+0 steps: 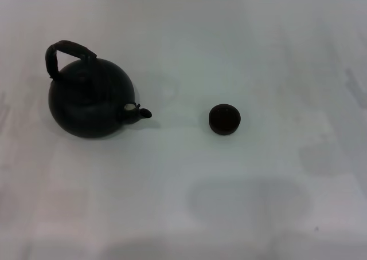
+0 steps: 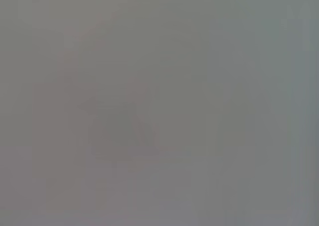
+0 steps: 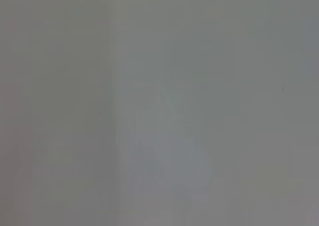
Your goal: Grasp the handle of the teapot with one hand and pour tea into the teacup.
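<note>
White table (image 1: 189, 214) carries my teapot (image 1: 92, 102) upright near its left edge, spout toward the teacup (image 1: 224, 119) well apart, neither claw visible, fitting before pouring or after.

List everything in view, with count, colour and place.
teapot: one, black, upright on the table's left side, spout toward the cup, arched handle on top
cup: one, dark, right of the teapot, apart from it
table: one, white, fills the head view; both wrist views show only a plain grey surface
left claw: not in view
right claw: not in view
</note>
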Controlling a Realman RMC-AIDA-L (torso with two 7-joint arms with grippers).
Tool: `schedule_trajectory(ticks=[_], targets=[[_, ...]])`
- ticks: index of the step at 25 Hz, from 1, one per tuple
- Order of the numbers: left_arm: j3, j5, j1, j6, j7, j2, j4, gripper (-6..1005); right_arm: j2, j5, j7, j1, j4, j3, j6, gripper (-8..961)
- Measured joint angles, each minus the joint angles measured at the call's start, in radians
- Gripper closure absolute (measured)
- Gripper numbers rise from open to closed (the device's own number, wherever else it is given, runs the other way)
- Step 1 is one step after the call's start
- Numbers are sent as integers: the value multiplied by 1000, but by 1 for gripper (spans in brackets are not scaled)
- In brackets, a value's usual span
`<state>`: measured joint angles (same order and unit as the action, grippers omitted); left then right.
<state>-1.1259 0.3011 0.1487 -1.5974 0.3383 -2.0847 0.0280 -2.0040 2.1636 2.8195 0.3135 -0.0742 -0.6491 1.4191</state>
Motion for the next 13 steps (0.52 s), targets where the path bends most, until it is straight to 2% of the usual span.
schedule_trajectory(ticks=[4, 13], targets=[[0, -7, 30, 4, 0, 0, -43, 137, 0, 0, 0, -7, 2, 0, 3, 119], [0, -9, 54, 0, 1, -1, -46, 137, 1, -2, 28, -5, 12, -8, 14, 119]])
